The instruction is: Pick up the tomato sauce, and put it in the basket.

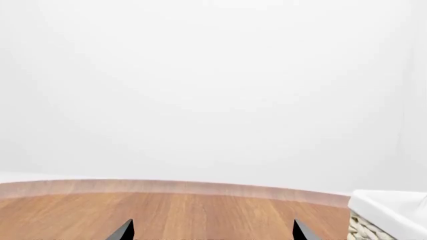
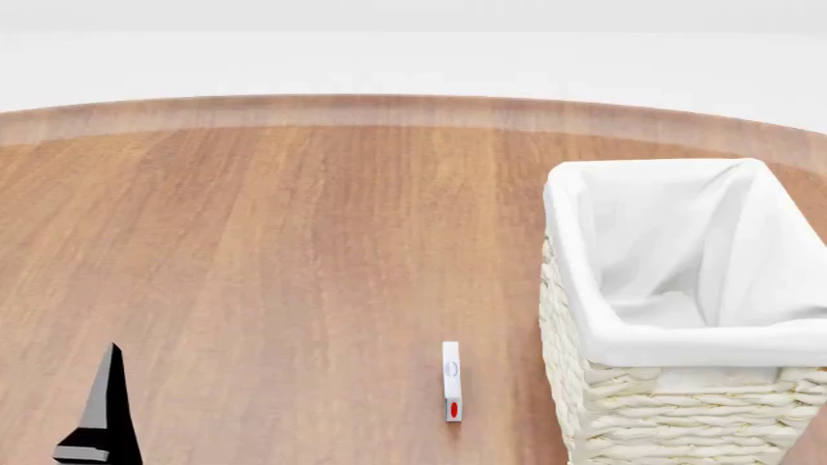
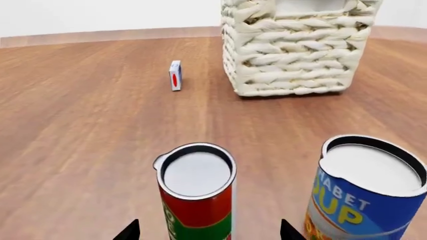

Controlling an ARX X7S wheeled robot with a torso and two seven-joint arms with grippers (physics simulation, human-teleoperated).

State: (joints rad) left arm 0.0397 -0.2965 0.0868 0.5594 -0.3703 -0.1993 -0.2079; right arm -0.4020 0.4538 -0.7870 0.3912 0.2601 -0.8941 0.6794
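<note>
Wooden table (image 3: 80, 125) carries the tomato sauce (image 3: 197, 200), framed upright between spread tips of the right end effector (image 3: 208, 231) — released, aligned for grasping; basket (image 3: 293, 47) beyond.

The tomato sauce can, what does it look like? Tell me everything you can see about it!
The tomato sauce can shows only in the right wrist view. It is a small round can, standing upright on the brown wooden table. Its label is red with a green band lower down, and its flat top is silver-white inside a dark rim. A bigger blue and yellow can stands beside it, not touching. The right gripper has its dark jaws open, one on each side of the can, apparently not yet touching it.
</note>
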